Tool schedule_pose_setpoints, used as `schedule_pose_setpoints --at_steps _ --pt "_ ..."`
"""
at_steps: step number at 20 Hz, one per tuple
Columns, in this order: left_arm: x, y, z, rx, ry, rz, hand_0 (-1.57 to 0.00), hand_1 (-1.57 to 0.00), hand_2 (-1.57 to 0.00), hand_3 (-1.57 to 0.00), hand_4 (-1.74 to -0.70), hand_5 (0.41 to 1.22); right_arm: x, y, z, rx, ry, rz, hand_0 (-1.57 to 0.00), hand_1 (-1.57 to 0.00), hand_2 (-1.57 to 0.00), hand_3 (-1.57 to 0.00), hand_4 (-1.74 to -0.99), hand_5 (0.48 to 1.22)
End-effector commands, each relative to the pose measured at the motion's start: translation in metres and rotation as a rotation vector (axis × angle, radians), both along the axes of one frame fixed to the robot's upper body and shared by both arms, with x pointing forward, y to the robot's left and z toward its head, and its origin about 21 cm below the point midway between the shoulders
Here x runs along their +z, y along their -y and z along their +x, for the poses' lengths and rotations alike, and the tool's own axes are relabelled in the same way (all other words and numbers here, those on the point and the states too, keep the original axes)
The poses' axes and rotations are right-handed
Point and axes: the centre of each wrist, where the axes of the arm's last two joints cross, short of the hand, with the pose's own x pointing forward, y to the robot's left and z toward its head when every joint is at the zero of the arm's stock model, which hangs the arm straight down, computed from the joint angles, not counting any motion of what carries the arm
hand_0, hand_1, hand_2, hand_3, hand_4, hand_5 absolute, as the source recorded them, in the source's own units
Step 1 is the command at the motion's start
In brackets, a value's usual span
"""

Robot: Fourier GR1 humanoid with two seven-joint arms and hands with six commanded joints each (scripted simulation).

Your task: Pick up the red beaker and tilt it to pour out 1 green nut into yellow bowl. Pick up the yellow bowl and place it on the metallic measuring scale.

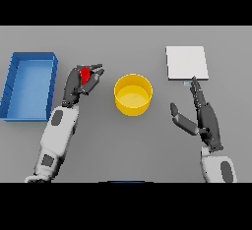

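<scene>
Left robot hand [81,84] curled round red beaker [84,73], lifted just left of yellow bowl [133,94]. Pour not visibly done; no nut visible in bowl. Right robot hand [204,118] fingers straight, idle, just below scale [186,62]. Bowl-to-scale move left.

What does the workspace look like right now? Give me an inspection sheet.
Surface: grey table, flat.
Job's things: red beaker in the left robot hand; yellow bowl upright at centre, no nut visible inside; metallic measuring scale far right, bare.
Clutter: blue tray at far left.
Robot hands: left curled round the beaker; right robot hand open, fingertips near the scale.
Cables: nothing seen.
Surroundings: nothing seen.
</scene>
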Motion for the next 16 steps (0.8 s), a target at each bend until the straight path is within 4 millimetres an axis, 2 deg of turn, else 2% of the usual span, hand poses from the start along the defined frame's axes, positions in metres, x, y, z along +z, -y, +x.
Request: schedule_pose_setpoints --at_steps 1,5,9,11,13,16 --pt "0.001 0.0 0.0 0.003 0.008 -0.007 -1.42 -1.42 -1.43 -1.43 -1.59 1.123 -0.001 -0.001 -0.001 0.009 0.012 -0.013 0.0 0.0 0.0 0.0 -1.296 0.682" --pt "0.014 0.003 0.002 -0.002 0.051 -0.014 -1.51 -1.51 -1.51 -1.51 -1.68 1.103 -0.001 -0.004 -0.002 0.011 0.019 -0.04 0.0 0.0 0.0 0.0 -1.263 0.671" --pt "0.044 0.005 0.009 -0.006 0.126 0.04 -1.55 -1.55 -1.55 -1.55 -1.72 1.097 -0.001 -0.002 -0.002 0.001 0.035 -0.048 0.0 0.0 0.0 0.0 -1.25 0.672" --pt "0.061 0.008 0.008 -0.055 0.153 0.138 -1.55 -1.56 -1.56 -1.56 -1.72 1.107 -0.004 -0.008 -0.001 0.008 0.028 -0.055 0.0 0.0 0.0 0.0 -1.249 0.679" --pt "0.074 0.01 0.008 -0.141 0.16 0.309 -1.56 -1.56 -1.56 -1.56 -1.73 1.119 0.0 -0.007 -0.002 -0.001 0.041 -0.083 0.0 0.0 0.0 0.0 -1.245 0.688" --pt "0.082 0.007 0.008 -0.199 0.151 0.431 -1.56 -1.56 -1.56 -1.56 -1.73 1.117 -0.001 -0.008 -0.004 0.001 0.032 -0.081 0.0 0.0 0.0 0.0 -1.243 0.696"
